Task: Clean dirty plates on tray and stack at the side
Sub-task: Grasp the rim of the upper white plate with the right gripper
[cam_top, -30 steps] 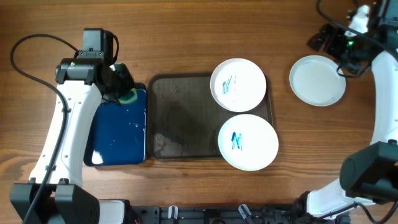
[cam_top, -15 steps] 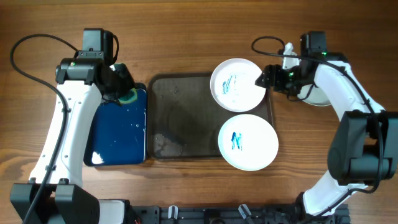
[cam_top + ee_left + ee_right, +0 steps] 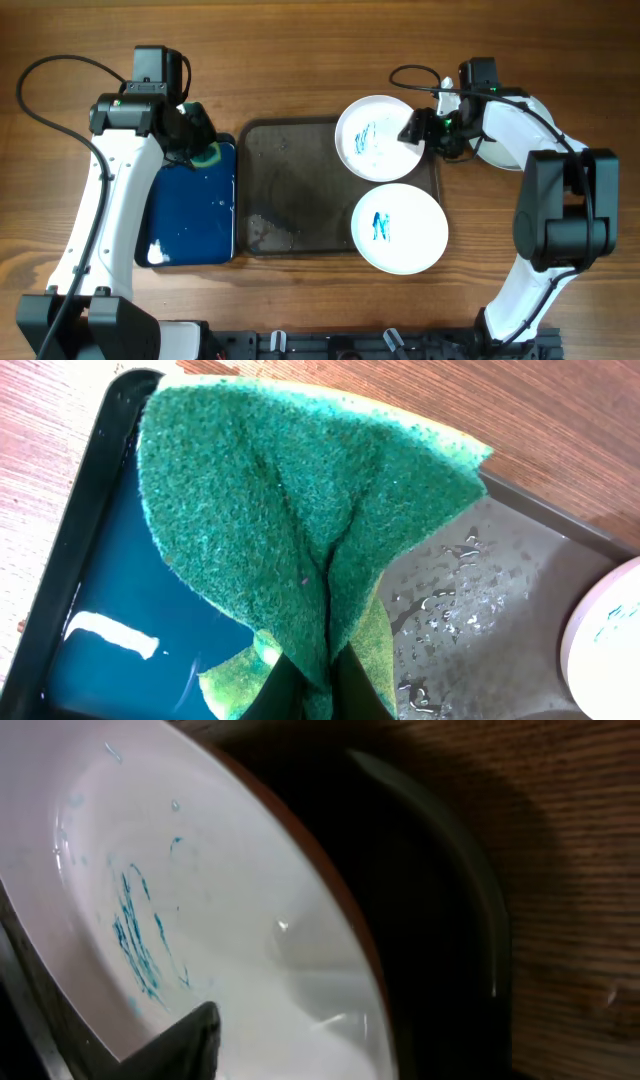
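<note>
Working across a wooden table [image 3: 300,60], with the dark grey tray [image 3: 300,190] at centre and a narrower blue tray [image 3: 190,220] just beside its left edge. About a third done, judging by the plates. Found one plain white plate [image 3: 497,158] on the wood to the right of the grey tray, largely hidden under the right arm, so taken as cleaned and set aside. Left to do: the two scribbled ones, namely the upper plate [image 3: 375,140] overhanging the tray's far right corner and the lower plate [image 3: 400,228] overhanging its near right corner, both marked in blue-teal. After wiping, stacking on the clean one. Pinched tight in the left gripper [image 3: 195,135], over the far end of the blue tray: a folded green sponge [image 3: 300,540], clear of every plate. At the right rim of the upper plate: the right gripper [image 3: 412,130], with one fingertip [image 3: 190,1040] showing over the plate's inside in the wrist view. The jaws stand open, not clamped on the rim yet; cannot tell just how wide, nor whether they are closing. Against a second ago: a swing of the right arm from the table's far right corner, over the clean plate, in to the upper plate, and perhaps a slight leftward shift of that plate. No change in left arm, sponge or lower plate.
</note>
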### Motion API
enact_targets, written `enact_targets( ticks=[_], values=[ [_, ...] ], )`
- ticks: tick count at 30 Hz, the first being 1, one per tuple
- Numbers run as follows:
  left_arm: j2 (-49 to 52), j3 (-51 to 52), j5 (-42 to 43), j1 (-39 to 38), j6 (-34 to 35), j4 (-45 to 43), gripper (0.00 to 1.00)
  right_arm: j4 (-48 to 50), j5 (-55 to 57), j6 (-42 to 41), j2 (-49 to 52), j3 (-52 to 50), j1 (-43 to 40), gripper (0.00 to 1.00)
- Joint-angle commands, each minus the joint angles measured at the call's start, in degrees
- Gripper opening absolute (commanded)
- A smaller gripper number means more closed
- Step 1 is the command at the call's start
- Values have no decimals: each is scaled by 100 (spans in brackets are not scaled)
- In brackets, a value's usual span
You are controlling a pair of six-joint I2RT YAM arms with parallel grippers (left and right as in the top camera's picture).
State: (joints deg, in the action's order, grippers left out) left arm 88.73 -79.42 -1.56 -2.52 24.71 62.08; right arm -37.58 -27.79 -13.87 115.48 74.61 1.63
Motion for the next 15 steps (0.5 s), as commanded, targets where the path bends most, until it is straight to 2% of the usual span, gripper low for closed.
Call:
enact_targets(
  ticks=[1,2,6,10,15],
  values=[
    [11,-127,0,-22,-52,-15,4,37,111,-136,142,-7,44,29],
    [13,-127,0,-22,-55,-13,4,44,120,-125,144,-13,149,16],
    [11,-127,4,-22,-116,-11,4,87,118,-133,144,-13,498,5],
    [13,-127,7,-26,-186,26,4,96,372,-133,144,-13,1082,5],
    [11,-127,210,-114,-396,109,4,83,896,-614,144,-13,1792,5]
  ],
)
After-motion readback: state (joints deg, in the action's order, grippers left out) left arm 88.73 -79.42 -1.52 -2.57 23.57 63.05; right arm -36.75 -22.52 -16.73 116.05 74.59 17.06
